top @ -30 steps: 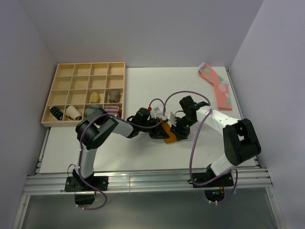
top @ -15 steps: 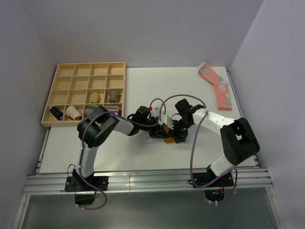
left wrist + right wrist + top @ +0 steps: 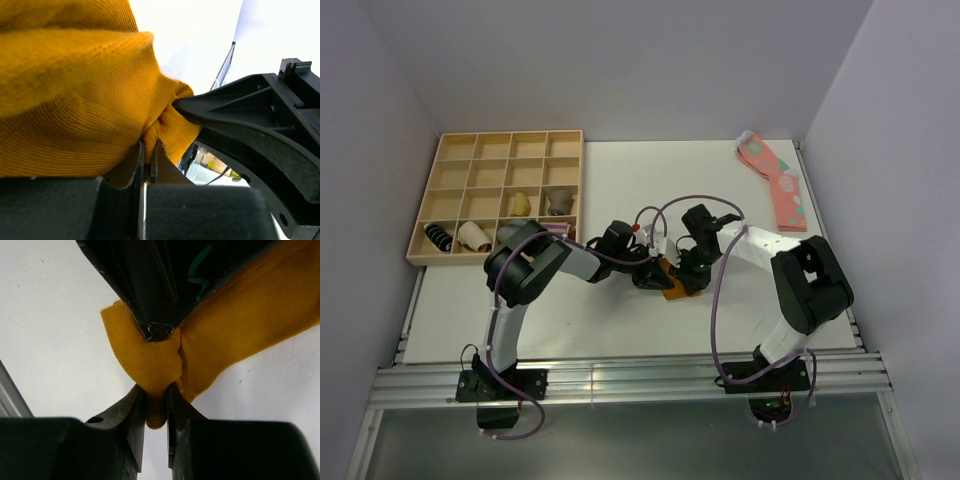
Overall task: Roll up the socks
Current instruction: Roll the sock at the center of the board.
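Observation:
The mustard-orange sock (image 3: 673, 287) lies at the middle of the table, mostly hidden under the two grippers; its dark cuff is hidden. My left gripper (image 3: 655, 277) is shut on a fold of the sock (image 3: 75, 100), seen filling the left wrist view. My right gripper (image 3: 686, 277) is shut on a bunched end of the sock (image 3: 155, 365). In the right wrist view the left gripper's fingers (image 3: 155, 290) press on the same fold from the far side. The two grippers meet tip to tip over the sock.
A wooden compartment tray (image 3: 450, 215) with sock bundles in its front cells stands at the back left. A pink spotted sock (image 3: 775, 185) lies at the back right. Purple cables loop over both arms.
My right gripper has moved left, toward the left gripper, and the sock between them has bunched up; less orange shows from above. The left gripper has barely shifted.

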Action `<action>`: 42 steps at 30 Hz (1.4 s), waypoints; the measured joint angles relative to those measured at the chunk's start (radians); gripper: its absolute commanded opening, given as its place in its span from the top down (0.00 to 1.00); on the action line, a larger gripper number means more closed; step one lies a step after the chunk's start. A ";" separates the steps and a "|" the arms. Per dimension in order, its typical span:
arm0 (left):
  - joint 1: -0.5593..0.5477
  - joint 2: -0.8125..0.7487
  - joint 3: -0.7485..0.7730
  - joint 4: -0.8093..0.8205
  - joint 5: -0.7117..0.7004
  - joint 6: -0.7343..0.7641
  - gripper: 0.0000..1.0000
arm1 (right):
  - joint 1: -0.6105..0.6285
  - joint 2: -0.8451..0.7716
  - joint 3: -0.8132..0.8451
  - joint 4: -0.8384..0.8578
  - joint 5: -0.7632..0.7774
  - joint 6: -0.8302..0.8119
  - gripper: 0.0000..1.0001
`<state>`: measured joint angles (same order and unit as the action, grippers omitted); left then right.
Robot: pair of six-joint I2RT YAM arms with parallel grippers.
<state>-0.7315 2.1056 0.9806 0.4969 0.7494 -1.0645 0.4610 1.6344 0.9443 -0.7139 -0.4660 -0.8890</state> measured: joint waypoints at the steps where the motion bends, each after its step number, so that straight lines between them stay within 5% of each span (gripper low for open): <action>1: 0.000 0.000 0.000 0.000 -0.001 0.000 0.97 | 0.000 0.006 0.006 -0.008 -0.001 0.005 0.91; 10: -0.006 -0.063 -0.092 0.063 -0.115 -0.009 0.74 | 0.002 0.027 0.025 -0.023 -0.024 0.035 0.93; 34: -0.008 -0.162 -0.374 0.452 -0.414 -0.060 0.66 | 0.008 0.052 0.040 -0.021 -0.047 0.093 0.93; 42: -0.019 -0.214 -0.414 0.459 -0.512 -0.024 0.66 | 0.008 0.111 0.111 -0.097 -0.040 0.097 0.93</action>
<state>-0.7502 1.8919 0.5667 0.9562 0.2375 -1.0885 0.4690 1.7454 1.0554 -0.8108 -0.5064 -0.7925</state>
